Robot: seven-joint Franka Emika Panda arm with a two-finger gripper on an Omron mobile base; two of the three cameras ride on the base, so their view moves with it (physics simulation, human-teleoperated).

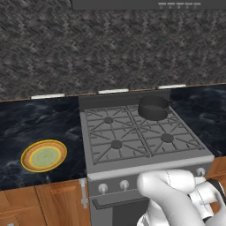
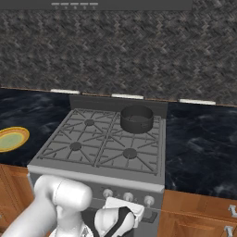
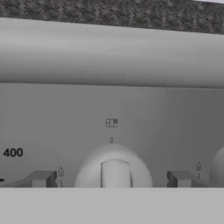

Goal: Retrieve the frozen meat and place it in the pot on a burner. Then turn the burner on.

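The dark grey pot (image 1: 153,107) (image 2: 137,119) stands on the stove's back right burner, which it hides. The frozen meat is out of view, and I see none in the pot. The other burner caps (image 1: 116,144) (image 2: 129,153) sit bare under the grates. My gripper (image 3: 111,179) is low, facing the stove's front panel. It is open, with a dark fingertip (image 3: 43,178) on each side of a round white knob (image 3: 114,168) and not touching it. The arm (image 2: 65,199) bends down in front of the stove.
A yellow-rimmed green plate (image 1: 44,155) (image 2: 11,139) lies on the black counter left of the stove. More knobs (image 1: 124,184) (image 2: 148,200) line the front panel above the oven handle (image 1: 110,201). Wooden cabinet fronts (image 1: 44,203) flank the stove.
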